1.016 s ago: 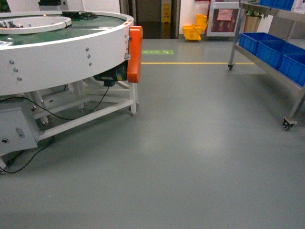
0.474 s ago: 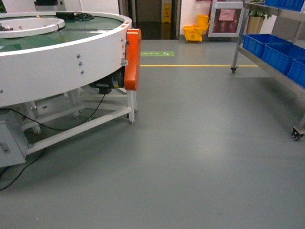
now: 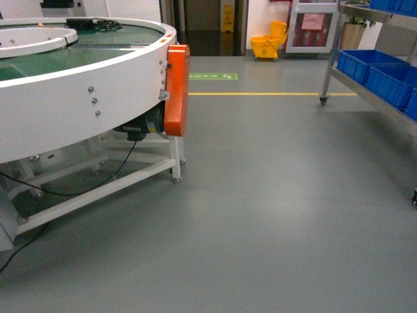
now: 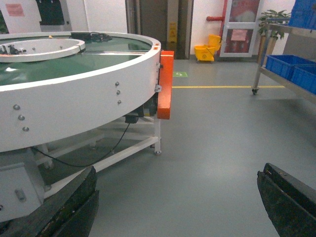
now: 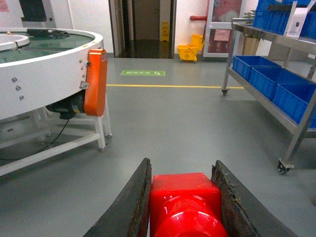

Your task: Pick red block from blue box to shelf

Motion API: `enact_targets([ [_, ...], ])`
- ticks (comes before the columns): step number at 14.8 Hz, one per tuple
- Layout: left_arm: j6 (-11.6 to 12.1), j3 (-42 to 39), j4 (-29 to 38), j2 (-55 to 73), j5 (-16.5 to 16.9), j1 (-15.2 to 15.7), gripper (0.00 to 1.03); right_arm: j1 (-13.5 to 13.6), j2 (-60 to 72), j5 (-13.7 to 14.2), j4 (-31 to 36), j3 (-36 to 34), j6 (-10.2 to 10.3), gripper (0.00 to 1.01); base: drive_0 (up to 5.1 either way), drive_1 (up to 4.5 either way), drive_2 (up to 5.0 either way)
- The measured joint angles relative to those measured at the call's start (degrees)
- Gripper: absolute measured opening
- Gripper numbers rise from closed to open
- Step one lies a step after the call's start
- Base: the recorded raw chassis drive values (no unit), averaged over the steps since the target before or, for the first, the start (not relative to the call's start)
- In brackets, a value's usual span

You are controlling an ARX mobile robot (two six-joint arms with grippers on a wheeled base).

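The small glossy red plastic block [image 5: 185, 205] sits clamped between the two dark fingers of the right gripper [image 5: 183, 207], both pads touching its sides; the left gripper [image 4: 177, 207] hangs with its jaws spread wide, nothing between them; the large round white conveyor table with a green belt [image 3: 71, 98] stands to the left, an orange guard panel [image 3: 176, 90] on its side; the shiny silver steel shelf [image 5: 276, 98] stands well apart from the conveyor, across the grey floor [image 3: 273, 195], with dark blue ribbed crates [image 5: 266, 74] on its lower tier.

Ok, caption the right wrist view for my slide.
Right gripper clamps the red block; shelf ahead on the right.
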Motion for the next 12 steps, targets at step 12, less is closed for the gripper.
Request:
enact_targets([
  [12, 0.0, 0.0, -0.1, 0.0, 0.0, 0.0, 0.98, 0.0, 0.0, 0.0, 0.1, 0.0, 0.0, 0.29, 0.0, 4.26, -4.3],
])
